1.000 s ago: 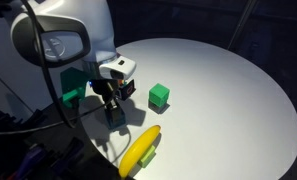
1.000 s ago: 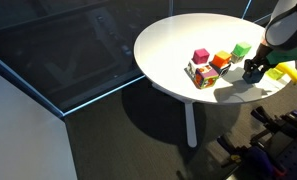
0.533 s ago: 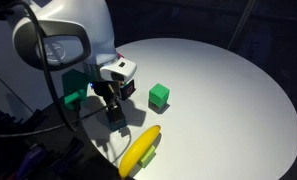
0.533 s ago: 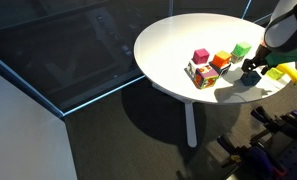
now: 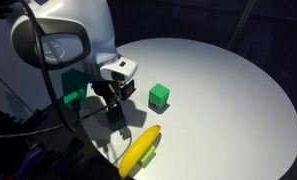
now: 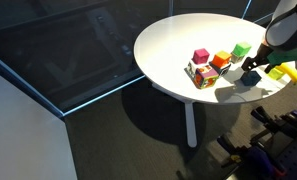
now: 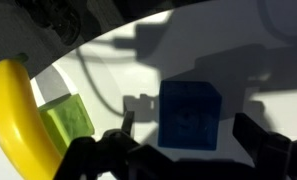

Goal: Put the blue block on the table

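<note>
The blue block point(image 7: 189, 115) rests on the white table point(image 7: 240, 62), seen from above in the wrist view. My gripper point(image 7: 186, 123) is open and straddles it, with a gap between the block and the dark fingers point(image 7: 250, 131) on each side. In an exterior view the gripper point(image 5: 114, 108) points down near the table's point(image 5: 218, 90) near-left edge, the block dark and mostly hidden beneath it. In an exterior view the gripper point(image 6: 251, 72) stands over the dark block point(image 6: 250, 78).
A yellow banana point(image 5: 140, 150) lies on a light green block point(image 7: 68, 118) close beside the gripper. A green cube point(image 5: 159, 95) sits nearby. A magenta cube point(image 6: 200, 56), an orange one point(image 6: 220, 60) and a multicoloured cube point(image 6: 202, 75) stand close together.
The jaws have gone from shut on the blue block to wide open, letting it go. The arm has barely moved.
</note>
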